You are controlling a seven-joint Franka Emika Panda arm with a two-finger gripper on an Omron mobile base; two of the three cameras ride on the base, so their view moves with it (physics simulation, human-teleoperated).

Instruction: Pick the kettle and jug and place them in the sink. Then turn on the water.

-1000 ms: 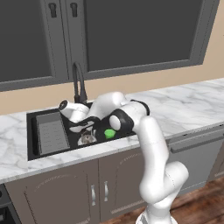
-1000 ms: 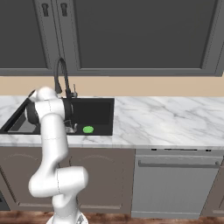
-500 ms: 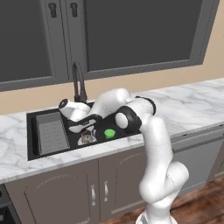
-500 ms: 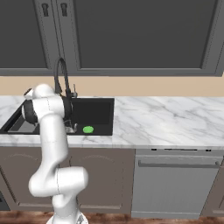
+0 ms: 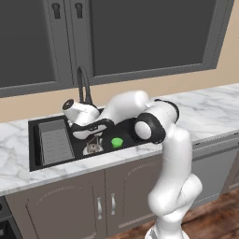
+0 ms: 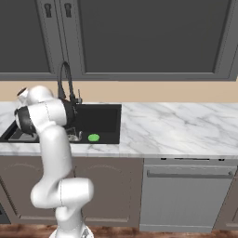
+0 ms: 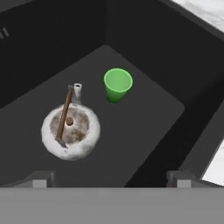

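The white kettle (image 7: 70,131) stands upright on the floor of the black sink (image 5: 32,140), its thin handle arched over the lid. It also shows as the kettle (image 5: 93,148) and the kettle (image 6: 74,135) in the two base views. My gripper (image 7: 109,178) hangs a little above the kettle, open, with nothing between its fingers. From the left base view the gripper (image 5: 92,130) sits just over the basin's middle. No water is in view.
A small green jug (image 7: 118,84) stands in the sink beside the kettle, toward the right wall. A grey ribbed tray (image 5: 55,142) lies in the sink's left part. The tall dark faucet (image 5: 84,86) rises behind the basin. White marble counter (image 6: 176,125) stretches to the right.
The arm's elbow has swung slightly to the right. The hand stays over the kettle with its jaws wide. Kettle and jug have not moved.
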